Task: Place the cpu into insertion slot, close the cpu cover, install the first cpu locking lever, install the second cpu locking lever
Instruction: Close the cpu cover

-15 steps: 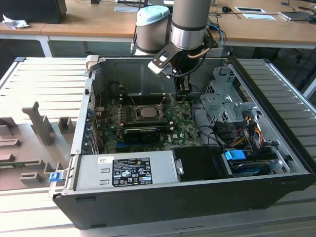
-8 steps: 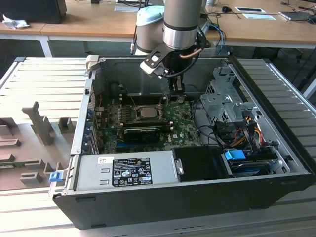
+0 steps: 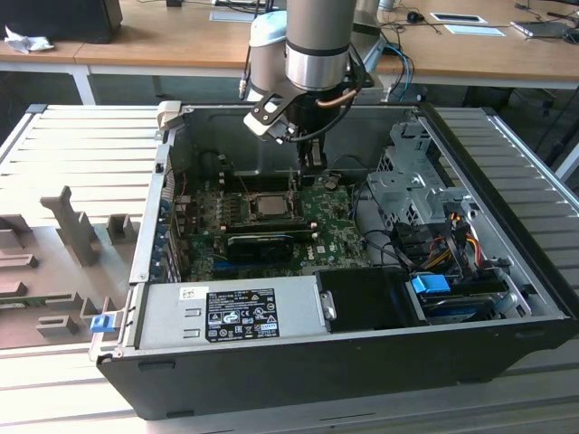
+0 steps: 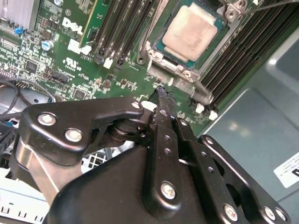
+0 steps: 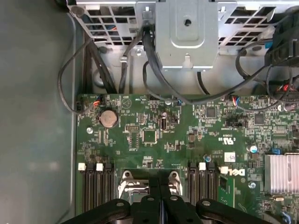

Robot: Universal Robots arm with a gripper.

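Note:
The cpu [image 4: 190,31] lies flat in the insertion slot [image 4: 159,58] on the green motherboard, its silver-grey top showing; in the exterior view the cpu [image 3: 269,204] sits at mid-board. The cpu cover [image 4: 174,71] is a silver frame and still stands raised at the socket's edge. A thin locking lever [image 4: 148,29] runs along one side of the socket, and another rod [image 4: 275,4] crosses the far corner. My gripper [image 4: 161,92] [image 5: 160,193] [image 3: 312,161] hovers just off the socket's hinge edge, towards the exterior view's right. Its fingers are shut together on nothing.
Black memory slots [image 4: 122,28] flank the socket on both sides. A silver drive cage [image 5: 187,32] with black cables [image 5: 154,70] stands beyond the board's edge. A finned heatsink [image 5: 281,172] and a coin battery [image 5: 108,118] sit on the board. The case wall [image 3: 298,136] is close behind the arm.

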